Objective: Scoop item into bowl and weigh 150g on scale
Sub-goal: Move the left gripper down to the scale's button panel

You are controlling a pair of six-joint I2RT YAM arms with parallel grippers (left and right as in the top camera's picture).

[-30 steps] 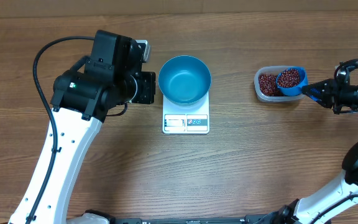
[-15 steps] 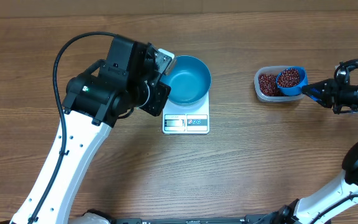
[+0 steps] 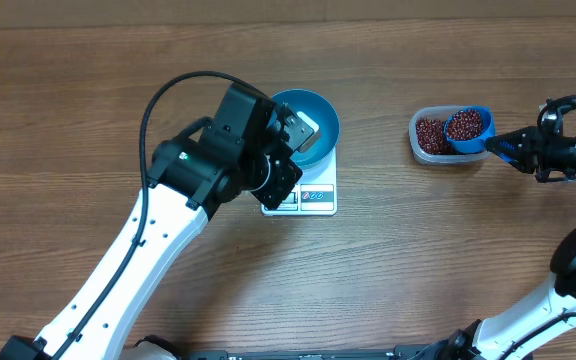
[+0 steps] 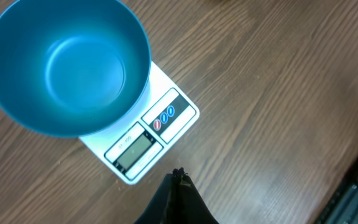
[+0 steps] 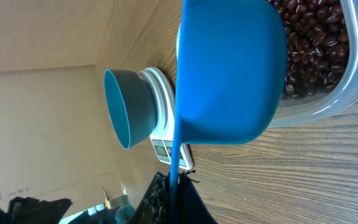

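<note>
The scale (image 3: 315, 197) is taken as the reference; it lies on the wooden table (image 3: 418, 260), and in the overhead view its left part is covered by the left arm; only the display strip and right edge are exposed.

The bowl (image 3: 320, 122) stands on the scale platform; its left half is hidden overhead by the left wrist body; in the left wrist view the bowl (image 4: 67, 65) is shown cut off at the top edge and empty, overhanging the scale (image 4: 166, 87) on the side away from the display; the display reading cannot be made out.

The left gripper (image 4: 179, 180) is seen only in its wrist view, on the display side of the scale; its fingers are pressed together to a point, with nothing between them; it is hidden overhead by its own arm.

The clear tub (image 3: 415, 137) lies well to the right of the scale; the beans (image 3: 430, 135) are held in it; further beans fill the scoop (image 3: 468, 128) over the end of the tub away from the scale; contact between scoop and tub cannot be determined.

The right gripper (image 3: 513, 150) is clamped on the scoop handle; in the right wrist view only the scoop underside (image 5: 229, 74) is presented, so its contents are concealed; the fingertips are in view at the frame's lower edge.
</note>
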